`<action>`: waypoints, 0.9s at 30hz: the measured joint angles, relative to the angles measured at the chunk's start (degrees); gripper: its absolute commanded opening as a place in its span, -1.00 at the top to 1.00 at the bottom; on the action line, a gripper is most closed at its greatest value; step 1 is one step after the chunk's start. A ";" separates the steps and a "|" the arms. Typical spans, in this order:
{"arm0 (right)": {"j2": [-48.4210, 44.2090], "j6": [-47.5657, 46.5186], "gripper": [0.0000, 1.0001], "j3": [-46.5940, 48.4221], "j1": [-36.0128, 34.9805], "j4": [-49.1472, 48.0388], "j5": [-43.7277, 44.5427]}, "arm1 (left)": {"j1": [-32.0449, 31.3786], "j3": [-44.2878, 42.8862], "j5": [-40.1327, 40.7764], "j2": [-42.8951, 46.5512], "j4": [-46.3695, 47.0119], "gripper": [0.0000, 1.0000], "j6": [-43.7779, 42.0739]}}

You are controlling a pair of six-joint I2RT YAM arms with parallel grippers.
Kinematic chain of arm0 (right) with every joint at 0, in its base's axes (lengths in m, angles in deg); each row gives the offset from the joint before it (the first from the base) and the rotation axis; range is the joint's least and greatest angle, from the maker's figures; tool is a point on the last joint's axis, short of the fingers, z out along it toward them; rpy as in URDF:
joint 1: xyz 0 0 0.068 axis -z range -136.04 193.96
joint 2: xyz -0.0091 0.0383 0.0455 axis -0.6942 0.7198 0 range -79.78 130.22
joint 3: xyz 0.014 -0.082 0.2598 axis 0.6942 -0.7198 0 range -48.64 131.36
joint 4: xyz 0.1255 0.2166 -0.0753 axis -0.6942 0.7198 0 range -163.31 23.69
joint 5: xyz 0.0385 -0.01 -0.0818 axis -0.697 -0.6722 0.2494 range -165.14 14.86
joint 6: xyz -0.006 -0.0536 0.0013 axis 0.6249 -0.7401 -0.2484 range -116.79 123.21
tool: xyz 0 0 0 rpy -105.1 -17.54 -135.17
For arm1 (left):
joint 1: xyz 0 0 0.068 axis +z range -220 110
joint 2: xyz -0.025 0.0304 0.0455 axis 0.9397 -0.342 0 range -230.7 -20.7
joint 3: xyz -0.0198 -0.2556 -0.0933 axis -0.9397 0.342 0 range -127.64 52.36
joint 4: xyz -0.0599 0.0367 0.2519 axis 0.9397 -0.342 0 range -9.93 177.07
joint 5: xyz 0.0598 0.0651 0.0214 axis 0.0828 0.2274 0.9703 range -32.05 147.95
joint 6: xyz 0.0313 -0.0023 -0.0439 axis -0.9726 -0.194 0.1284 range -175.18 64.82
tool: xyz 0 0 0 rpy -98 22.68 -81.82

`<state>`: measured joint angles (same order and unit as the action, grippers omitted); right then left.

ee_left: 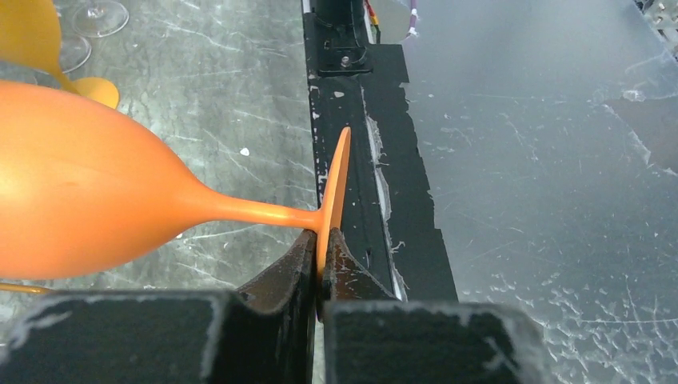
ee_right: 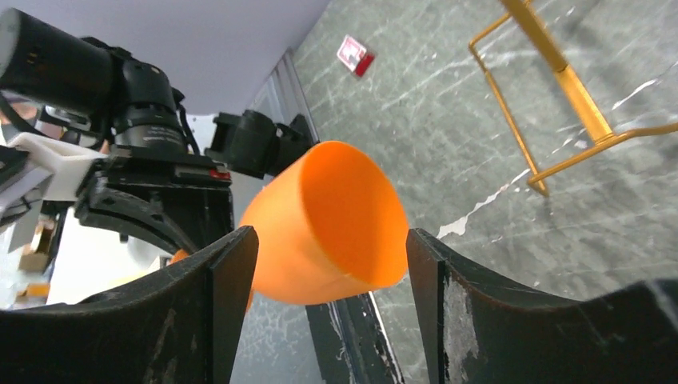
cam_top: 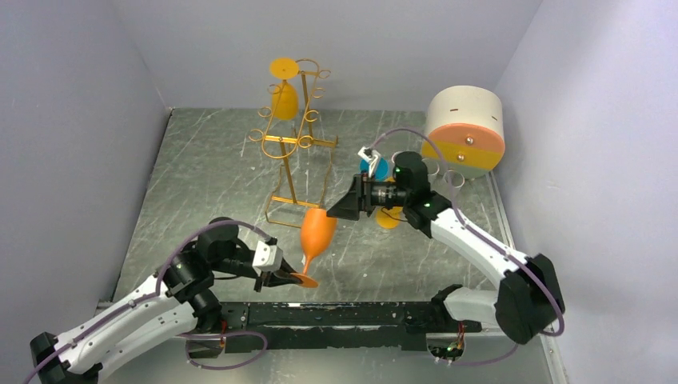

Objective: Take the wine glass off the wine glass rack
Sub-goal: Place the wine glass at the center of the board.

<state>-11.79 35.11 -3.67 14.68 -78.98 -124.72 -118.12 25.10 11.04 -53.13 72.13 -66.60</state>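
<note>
Left jaws clamp wine glass (cam_top: pixel 317 230) foot; right jaws seemingly straddle bowl.

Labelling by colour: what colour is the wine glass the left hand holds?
The wine glass is orange, clearest in the left wrist view.

rack (cam_top: pixel 289 142) close behind glass (cam_top: pixel 317 230); table (cam_top: pixel 208 176) open to left

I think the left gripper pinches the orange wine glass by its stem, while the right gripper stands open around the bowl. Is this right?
Not quite. The left gripper pinches the orange wine glass by the edge of its foot, not the stem, as the left wrist view shows. The right gripper does stand open around the bowl.
</note>
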 measured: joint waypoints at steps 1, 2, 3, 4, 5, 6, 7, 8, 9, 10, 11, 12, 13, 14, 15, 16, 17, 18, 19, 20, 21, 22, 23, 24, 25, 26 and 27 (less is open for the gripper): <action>1.64 -0.09 -0.31 0.52 -1.05 0.50 0.61 | 0.00 0.57 -0.17 1.11 0.04 0.86 -0.22; 3.21 -0.22 -0.25 1.07 -2.29 0.79 0.90 | 0.00 1.11 -0.39 1.99 0.09 0.86 -0.28; 4.68 -0.22 -0.21 1.57 -3.56 0.79 0.74 | 0.00 1.81 -0.59 2.91 0.33 0.86 -0.28; 5.95 -0.20 -0.19 2.05 -4.83 0.63 0.24 | 0.00 2.62 -0.79 4.00 0.46 0.86 -0.20; 6.99 -0.13 -0.15 2.43 -6.05 0.24 -0.26 | 0.00 3.08 -0.83 4.35 0.26 0.86 -0.22; 7.63 0.00 -0.10 2.64 -6.99 -0.15 -0.50 | 0.00 3.34 -0.83 4.24 0.17 0.86 -0.33; 8.09 0.26 -0.05 2.73 -8.13 -0.85 -0.68 | 0.00 3.39 -0.92 3.91 0.11 0.86 -0.48; 8.35 0.37 -0.01 2.75 -9.03 -1.53 -0.85 | 0.00 3.39 -1.33 3.48 0.09 0.86 -0.61; 8.46 0.52 0.03 2.75 -9.70 -2.32 -0.96 | 0.00 3.39 -1.88 3.04 0.04 0.86 -0.79; 8.46 0.70 0.08 2.78 -10.03 -3.02 -1.27 | 0.00 3.39 -2.32 2.71 0.04 0.86 -0.90; 8.46 0.85 0.14 2.80 -10.21 -3.45 -1.68 | -0.04 3.39 -2.58 2.54 0.07 0.86 -1.03; 8.46 0.94 0.20 2.84 -10.16 -3.89 -2.05 | -0.04 3.39 -2.73 2.47 0.09 0.86 -1.11; 8.46 0.98 0.25 2.89 -10.16 -4.07 -2.29 | -0.04 3.39 -2.82 2.62 0.11 0.86 -1.18; 8.44 1.09 0.30 2.89 -10.08 -4.37 -2.82 | -0.04 3.39 -2.89 2.84 0.07 0.86 -1.18; 8.24 1.31 0.34 2.86 -10.03 -4.70 -3.34 | -0.09 3.41 -2.86 3.41 0.07 0.86 -1.11; 7.89 1.57 0.34 2.80 -9.92 -5.22 -3.89 | -0.09 3.45 -2.73 4.17 0.09 0.86 -1.01; 7.19 1.92 0.34 2.56 -9.90 -5.90 -4.33 | -0.09 3.45 -2.71 4.87 0.09 0.86 -0.98; 6.12 2.23 0.34 2.27 -9.88 -6.49 -4.61 | -0.09 3.45 -2.69 5.62 0.09 0.86 -0.98; 4.94 2.49 0.27 2.10 -9.86 -6.86 -4.87 | -0.09 3.45 -2.67 6.19 0.11 0.86 -1.03; 3.98 2.58 0.11 2.03 -9.86 -7.13 -5.11 | -0.09 3.45 -2.62 6.64 0.28 0.86 -1.11; 2.93 2.73 0.00 2.01 -9.86 -7.69 -5.55 | -0.09 3.45 -2.51 6.88 0.57 0.86 -1.29; 2.34 3.13 -0.07 1.97 -9.86 -8.17 -5.99 | -0.09 3.45 -2.47 6.91 0.87 0.86 -1.46; 1.95 3.30 -0.11 1.90 -9.86 -8.90 -6.80 | -0.09 3.45 -2.40 6.78 1.20 0.86 -1.68; 1.92 3.58 -0.13 1.88 -9.88 -9.38 -7.28 | -0.09 3.45 -2.40 6.60 1.38 0.86 -1.81; 2.05 3.72 -0.14 1.84 -9.90 -9.68 -7.82 | -0.09 3.45 -2.43 6.34 1.40 0.86 -1.97; 2.29 3.72 -0.14 1.84 -9.88 -9.70 -8.13 | -0.09 3.45 -2.45 6.12 1.38 0.86 -2.10; 2.49 3.65 -0.13 1.84 -9.90 -9.62 -8.22 | -0.09 3.45 -2.47 5.84 1.38 0.86 -2.23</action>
<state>-9.30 38.76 -1.84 4.78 -88.60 -132.94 -118.21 28.55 8.57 -47.29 73.51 -68.83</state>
